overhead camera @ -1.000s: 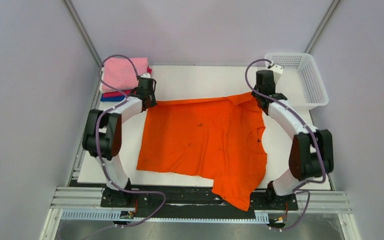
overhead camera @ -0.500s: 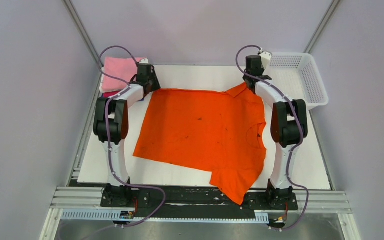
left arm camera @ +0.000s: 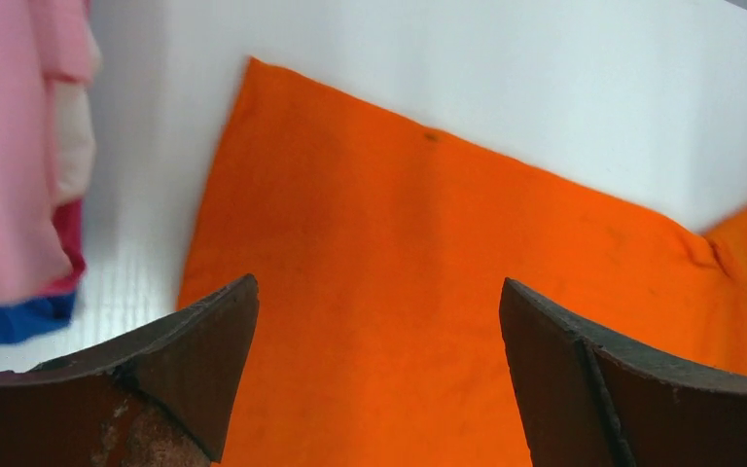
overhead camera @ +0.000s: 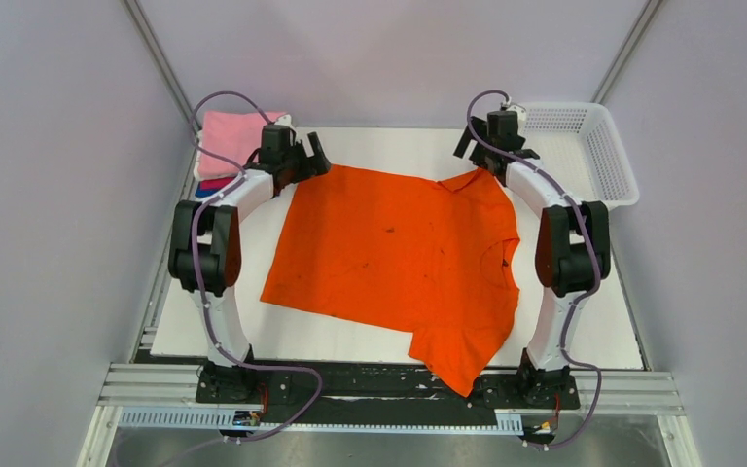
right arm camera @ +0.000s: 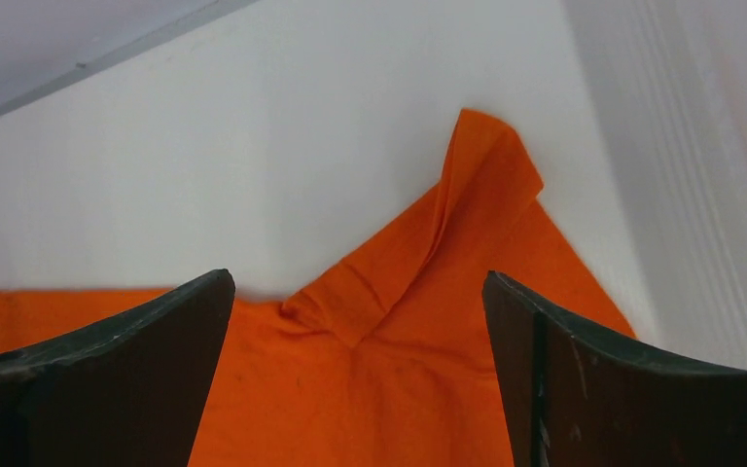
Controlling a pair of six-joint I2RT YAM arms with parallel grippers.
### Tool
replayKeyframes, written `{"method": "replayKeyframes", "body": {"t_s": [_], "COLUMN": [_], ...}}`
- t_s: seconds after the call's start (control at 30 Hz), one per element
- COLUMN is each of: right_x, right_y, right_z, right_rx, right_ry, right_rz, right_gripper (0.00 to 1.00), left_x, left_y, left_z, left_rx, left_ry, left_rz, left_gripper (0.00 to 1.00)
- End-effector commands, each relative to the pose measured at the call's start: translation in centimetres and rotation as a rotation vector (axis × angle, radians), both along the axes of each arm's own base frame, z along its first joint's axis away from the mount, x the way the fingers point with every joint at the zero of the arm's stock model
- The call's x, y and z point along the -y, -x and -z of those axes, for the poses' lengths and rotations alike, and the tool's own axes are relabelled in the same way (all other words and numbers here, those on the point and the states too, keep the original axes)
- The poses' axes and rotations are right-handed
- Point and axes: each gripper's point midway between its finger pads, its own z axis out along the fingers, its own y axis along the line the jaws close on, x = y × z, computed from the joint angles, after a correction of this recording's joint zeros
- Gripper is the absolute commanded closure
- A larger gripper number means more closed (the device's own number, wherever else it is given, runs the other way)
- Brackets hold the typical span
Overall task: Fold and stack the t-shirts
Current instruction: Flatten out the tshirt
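Both grippers sit open over the far edge of the orange tee (overhead camera: 399, 258) and hold nothing. The left gripper (overhead camera: 303, 159) is above the hem corner at 11 o'clock. The right gripper (overhead camera: 491, 151) is above the far sleeve (right arm camera: 477, 195) at 1 o'clock, which is bunched into a ridge.

The tee lies flat on the white table (overhead camera: 399, 144), long axis roughly 9 to 3: hem at 9, collar at 3. From either set of fingers the cloth runs toward 6. The near sleeve (overhead camera: 457, 365) hangs off the table edge at 6.

My guess at the next move is a pinch on the far edge, then a fold toward 6, each arm taking its own side.

Room is tight. The stack of folded tees (overhead camera: 233, 136) is just beside the left gripper at 10, and the basket (overhead camera: 584, 146) is near the right one at 2.
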Motion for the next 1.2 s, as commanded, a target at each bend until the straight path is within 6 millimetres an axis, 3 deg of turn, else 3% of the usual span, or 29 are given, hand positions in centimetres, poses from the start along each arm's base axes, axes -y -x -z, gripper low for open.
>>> {"method": "replayKeyframes", "body": {"t_s": [0.0,0.03,0.07,0.17,0.3,0.5,0.63,0.87,1.03,1.17], "right_x": [-3.4,-3.9,-4.2,-5.1,-5.3,-5.6,-5.5,-6.2,-6.5,-6.8], "right_y": [3.2,3.4,3.4,2.9,1.8,0.8,-1.2,-6.7,-11.2,-13.5], "right_z": [-0.9,-0.3,0.3,1.9,3.8,5.9,6.8,6.5,4.8,3.2], "right_rx": [-0.019,-0.035,-0.051,-0.083,-0.111,-0.139,-0.116,-0.011,0.109,0.178], "right_ry": [-0.164,-0.182,-0.193,-0.227,-0.237,-0.251,-0.237,-0.243,-0.264,-0.322], "right_rz": [-0.123,-0.14,-0.155,-0.176,-0.167,-0.149,-0.14,-0.13,-0.108,-0.069], "right_gripper": [0.0,0.0,0.0,0.0,0.0,0.0,0.0,0.0,0.0,0.0], "left_x": [3.8,4.7,5.0,7.3,8.1,6.8,6.1,4.7,4.1,4.0], "left_y": [3.3,4.2,5.5,7.9,10.6,13.1,14.2,14.8,15.3,15.2], "left_z": [-5.4,-5.7,-4.1,-3.0,-0.5,3.7,5.3,6.4,6.7,6.3], "left_rx": [0.098,0.097,0.057,0.027,-0.043,-0.132,-0.169,-0.198,-0.216,-0.212], "left_ry": [0.08,0.095,0.099,0.159,0.183,0.133,0.106,0.026,0.004,-0.005], "left_rz": [0.122,0.137,0.147,0.216,0.224,0.184,0.171,0.146,0.135,0.13], "left_gripper": [0.0,0.0,0.0,0.0,0.0,0.0,0.0,0.0,0.0,0.0]}}
